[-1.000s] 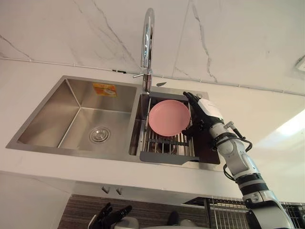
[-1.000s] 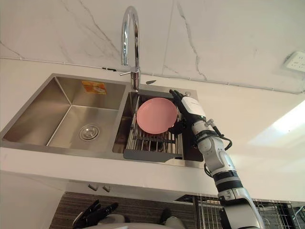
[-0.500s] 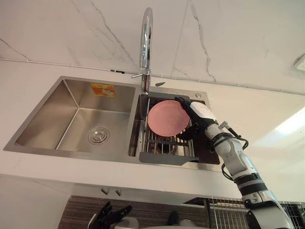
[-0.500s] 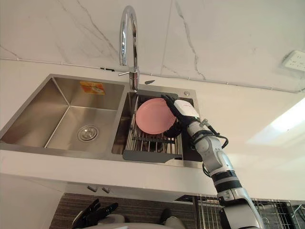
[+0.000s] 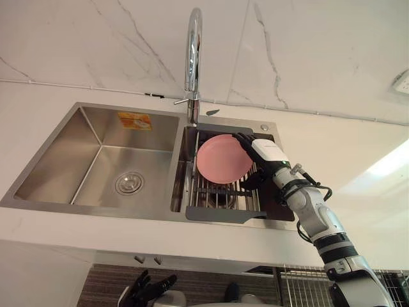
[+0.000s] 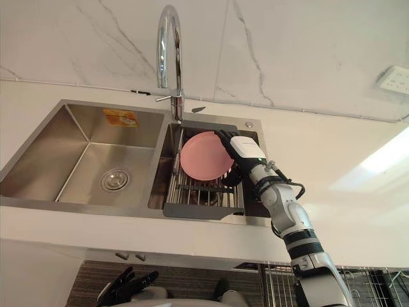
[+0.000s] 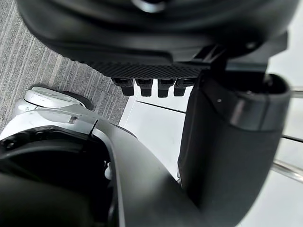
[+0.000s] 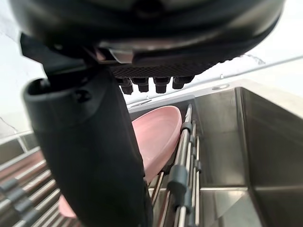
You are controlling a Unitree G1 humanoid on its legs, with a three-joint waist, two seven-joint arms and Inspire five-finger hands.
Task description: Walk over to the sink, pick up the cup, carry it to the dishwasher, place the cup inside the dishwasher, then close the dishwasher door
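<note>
Whereas 1 s ago the right hand (image 5: 268, 153) stood just beside the pink dish (image 5: 220, 160), its fingers (image 5: 244, 139) now lie across the dish's upper right rim, straight rather than curled, with the thumb (image 8: 90, 156) apart on the near side. No grasp is confirmed; closing on the rim is judged to be the next step. No cup is visible: the pink dish, leaning on the rack (image 5: 217, 195) in the right basin of the sink (image 5: 96, 137), is the object addressed, and it has not left the rack. The left hand (image 5: 148, 289) hangs low below the counter (image 5: 358, 153) edge, fingers spread and empty. The steel sink has 2 basins under 1 tall faucet (image 5: 193, 57), set in a white counter against a veined marble wall (image 5: 96, 38). A wire basket (image 5: 307, 284) — probably the dishwasher's — shows below at the right.
</note>
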